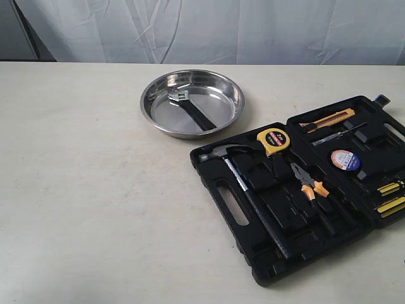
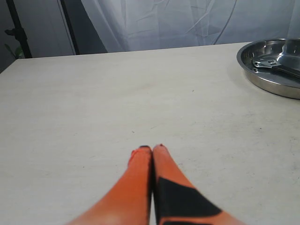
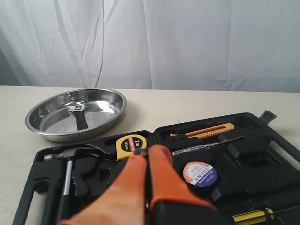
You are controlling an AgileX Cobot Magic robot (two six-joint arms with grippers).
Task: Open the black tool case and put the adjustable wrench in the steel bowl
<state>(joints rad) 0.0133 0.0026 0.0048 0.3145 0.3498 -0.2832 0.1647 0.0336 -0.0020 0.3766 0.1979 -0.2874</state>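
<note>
The black tool case (image 1: 253,253) lies open on the table at the right, also seen in the right wrist view (image 3: 276,154). The adjustable wrench (image 1: 190,107) rests inside the steel bowl (image 1: 152,114), silver head toward the back; it shows too in the left wrist view (image 2: 274,65) and right wrist view (image 3: 78,115). The bowl (image 2: 269,84) (image 3: 47,133) stands behind and left of the case. My left gripper (image 2: 152,147) is shut and empty above bare table, well away from the bowl. My right gripper (image 3: 147,151) is shut and empty above the case. Neither arm shows in the exterior view.
The case holds a hammer (image 1: 243,183), a yellow tape measure (image 1: 272,140), orange-handled pliers (image 1: 310,183), an orange utility knife (image 1: 329,119), a tape roll (image 1: 345,159) and yellow-handled screwdrivers (image 1: 389,196). A white curtain hangs behind the table's far edge.
</note>
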